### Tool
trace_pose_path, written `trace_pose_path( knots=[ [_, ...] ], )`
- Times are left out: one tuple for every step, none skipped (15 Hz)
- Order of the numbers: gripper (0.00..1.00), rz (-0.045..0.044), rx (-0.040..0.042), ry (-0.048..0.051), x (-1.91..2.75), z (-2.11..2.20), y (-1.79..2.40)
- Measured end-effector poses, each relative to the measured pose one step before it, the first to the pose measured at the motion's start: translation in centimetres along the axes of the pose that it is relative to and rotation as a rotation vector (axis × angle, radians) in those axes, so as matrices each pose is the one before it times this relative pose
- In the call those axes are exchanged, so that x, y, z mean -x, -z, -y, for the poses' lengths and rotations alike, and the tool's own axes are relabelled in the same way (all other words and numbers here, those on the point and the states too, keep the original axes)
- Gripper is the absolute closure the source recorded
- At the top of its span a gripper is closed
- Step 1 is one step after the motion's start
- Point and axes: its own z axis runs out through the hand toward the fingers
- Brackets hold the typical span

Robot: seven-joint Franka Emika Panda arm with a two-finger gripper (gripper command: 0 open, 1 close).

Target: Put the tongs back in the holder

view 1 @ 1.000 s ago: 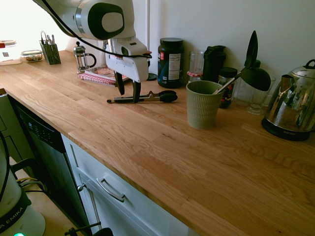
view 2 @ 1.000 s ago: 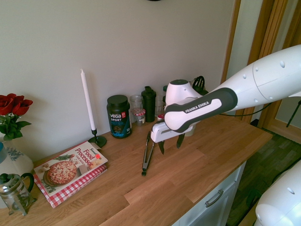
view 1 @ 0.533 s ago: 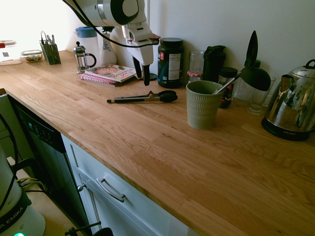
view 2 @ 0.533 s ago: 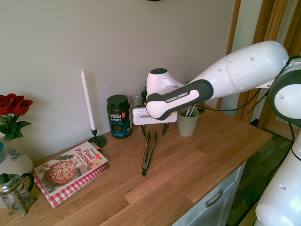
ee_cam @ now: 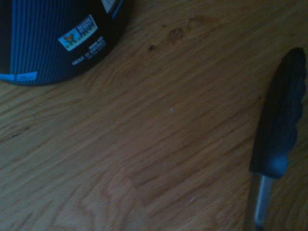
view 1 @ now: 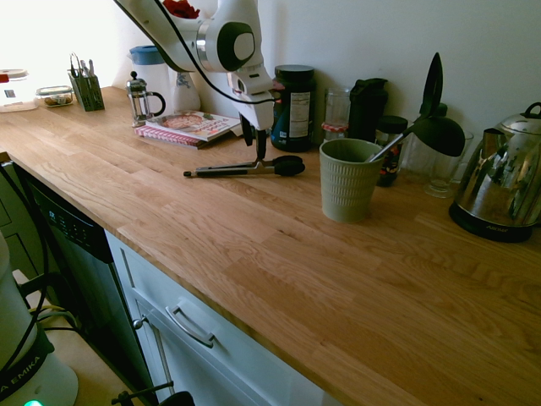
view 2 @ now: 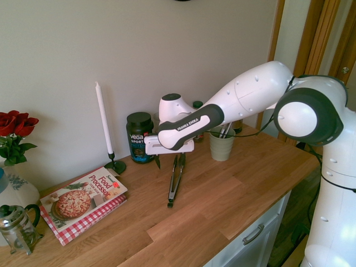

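In the first exterior view, the sage-green ribbed cylindrical holder (view 1: 350, 179) stands on the oak-plank desk (view 1: 279, 254) and contains a black ladle with a metal handle (view 1: 423, 118) leaning out toward two o'clock. The long slim silver tongs with black rounded tips (view 1: 245, 168) lie flat on the desk at nine o'clock from the holder, well apart from it. The white arm's end effector (view 1: 255, 140) hangs just above the tongs, fingers spread, gripping nothing.

In the second exterior view, the tongs (view 2: 176, 179) lie with their tips at twelve o'clock. The end effector (view 2: 170, 162) hangs over those tips, open. The holder (view 2: 221, 146) stands at two o'clock from them.

In the wrist view, one black ridged tip (ee_cam: 281, 118) shows on a metal arm, beside a dark round tub with a blue label (ee_cam: 53, 36).
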Motion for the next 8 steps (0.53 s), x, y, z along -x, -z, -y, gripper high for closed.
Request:
trace_pose_path(
  knots=[
    [1.0, -0.00033, 0.00633, -0.00397, -0.078, 0.005, -0.593],
    [1.0, -0.00121, 0.0009, -0.00455, 0.056, 0.035, -0.207],
    [1.0, -0.00155, -0.00281, -0.00423, 0.094, 0.068, 0.049],
    [1.0, -0.00171, -0.00395, -0.00362, 0.02, 0.086, 0.093],
    [1.0, -0.00077, -0.00236, -0.00074, 0.064, 0.059, 0.058],
    [1.0, 0.00038, -0.00062, -0.00081, 0.049, 0.025, -0.007],
    [1.0, 0.00102, -0.00034, -0.00215, -0.019, 0.003, -0.006],
    [1.0, 0.00101, 0.00004, -0.00331, -0.099, -0.007, -0.039]
  ],
)
